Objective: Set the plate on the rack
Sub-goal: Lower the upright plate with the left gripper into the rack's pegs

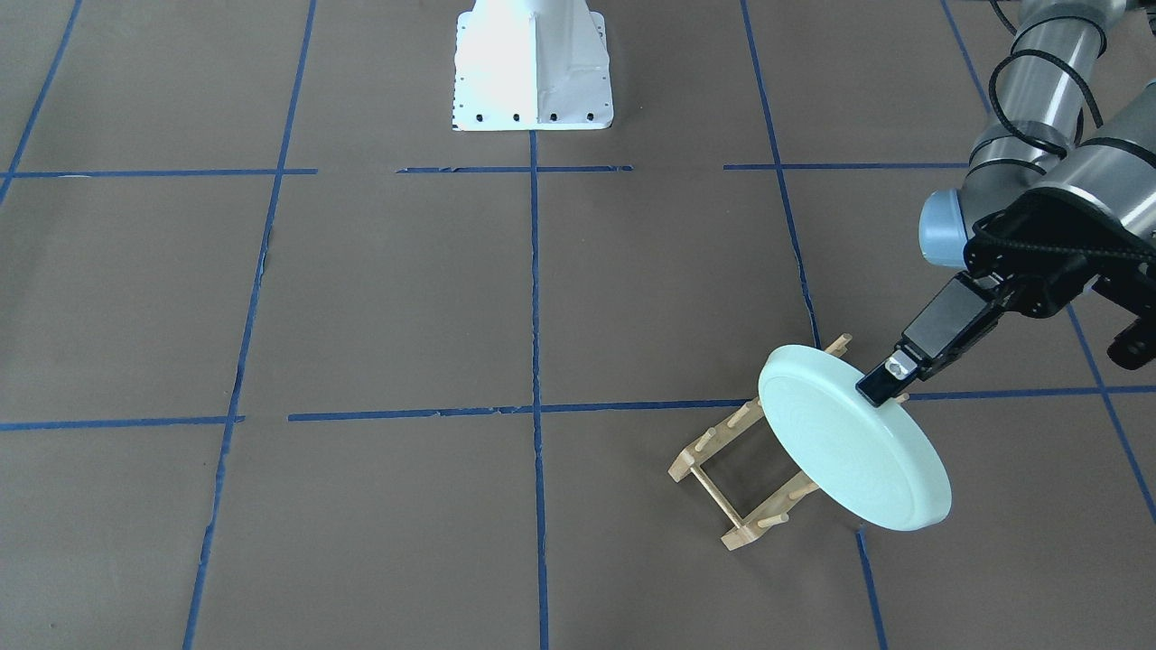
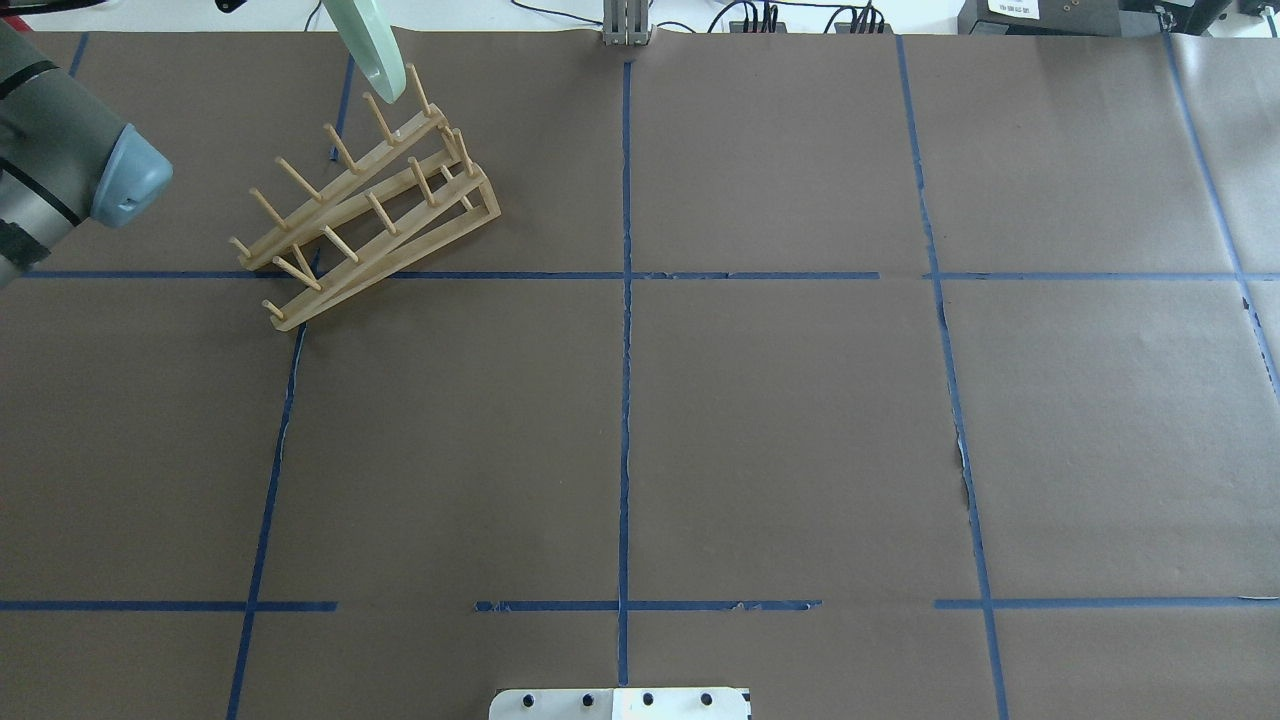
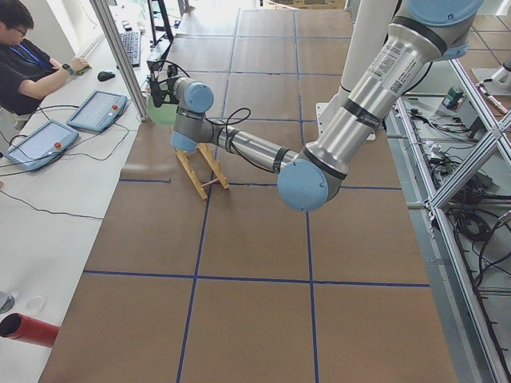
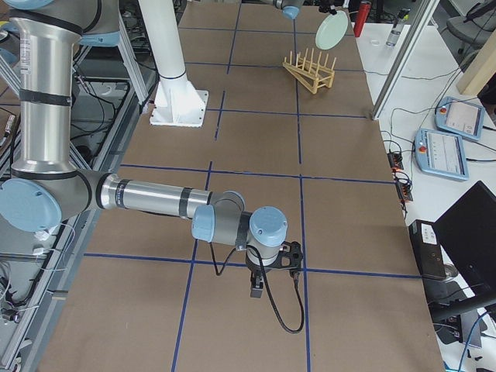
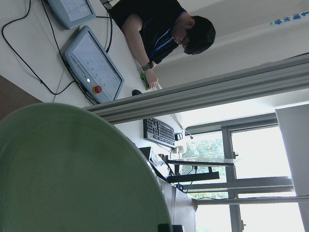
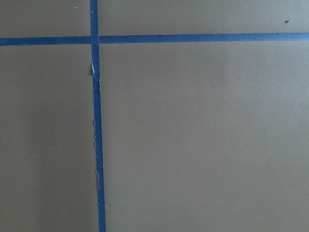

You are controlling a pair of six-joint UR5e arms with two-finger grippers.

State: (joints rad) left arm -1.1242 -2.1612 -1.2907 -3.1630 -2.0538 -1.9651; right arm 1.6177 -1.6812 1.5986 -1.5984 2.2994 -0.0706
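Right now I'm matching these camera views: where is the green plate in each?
Front-facing: plate lower right, tilted, at the rack.
Overhead: plate top edge, left, cut off.
Left side: plate upper left, mostly hidden.
Right side: plate top, right of centre.
Left wrist: plate fills lower left.
Right wrist: absent.
Landmark: the rack.

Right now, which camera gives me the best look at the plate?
Front-facing view: the whole plate shows, tilted over the rack, rim pinched by the left gripper. Overhead catches only its lower edge; right side shows it small and far; left side mostly hides it; left wrist camera sees part of its face.
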